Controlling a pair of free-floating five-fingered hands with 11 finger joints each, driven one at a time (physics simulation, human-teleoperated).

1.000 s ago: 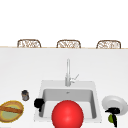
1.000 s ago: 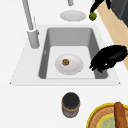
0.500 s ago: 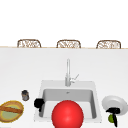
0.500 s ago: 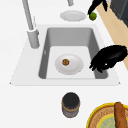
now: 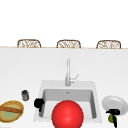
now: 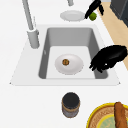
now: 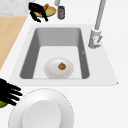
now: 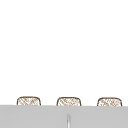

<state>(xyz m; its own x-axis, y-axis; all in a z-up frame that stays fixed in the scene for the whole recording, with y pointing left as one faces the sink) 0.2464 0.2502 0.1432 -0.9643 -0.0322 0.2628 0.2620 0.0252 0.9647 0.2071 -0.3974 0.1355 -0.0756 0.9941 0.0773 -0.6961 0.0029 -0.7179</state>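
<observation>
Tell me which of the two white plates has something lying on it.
The plate in the sink basin: a small brown item sits at its centre. The plate on the counter, by the right hand, is bare.

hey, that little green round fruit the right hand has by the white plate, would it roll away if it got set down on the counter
Probably, yes. The small green round fruit looks ball-shaped with no flat side, so it would likely roll on the smooth white counter. The right hand curls round it beside the white plate, whose raised rim might stop it.

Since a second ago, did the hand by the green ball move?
Yes. The right hand has moved down beside the white plate on the counter, with the green ball by it.
</observation>
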